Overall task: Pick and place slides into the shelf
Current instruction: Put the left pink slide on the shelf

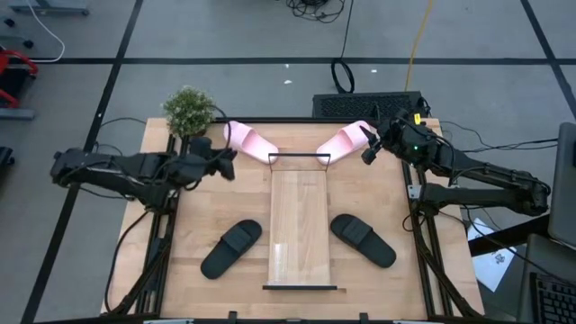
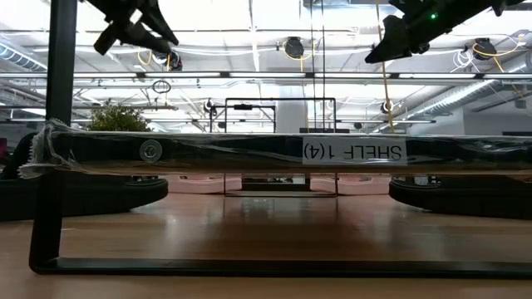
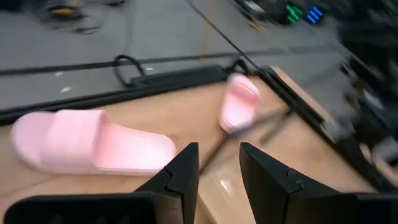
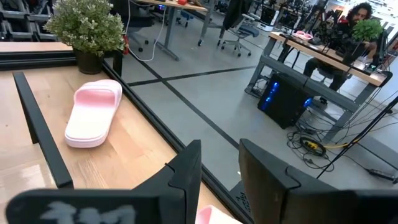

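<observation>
Four slides lie on the light wooden tabletop [image 1: 207, 211], none yet on the long narrow pale wooden shelf board with thin black end bars [image 1: 300, 225] that runs down the middle. The pale pink wide-strap slide on the left [image 1: 247, 139] and its pale pink partner on the right [image 1: 344, 139] rest at the far end, flanking the shelf's far bar. The black slide on the left [image 1: 230, 248] and the black slide on the right [image 1: 363, 240] sit beside the near half of the board, one on each side.

The left pincer [image 1: 225, 162] hovers above the tabletop just beside the left pink slide; its wrist view shows the two dark fingers [image 3: 186, 171] parted with nothing between them. The right pincer [image 1: 369, 148] hangs near the right pink slide, also released and empty, and its wrist camera looks across to the far pink slide and a small potted green plant [image 4: 90, 28] at the table's corner.

The step in hand looks like reaching for the pink pair. To do it well, each arm should line its fingers across the slide's strap or narrow waist, descend straight, and close only once the slide sits between the fingers. Lifting clear of the end bar before swinging inward should avoid a snag, and the arms should stagger their moves over the narrow board.
</observation>
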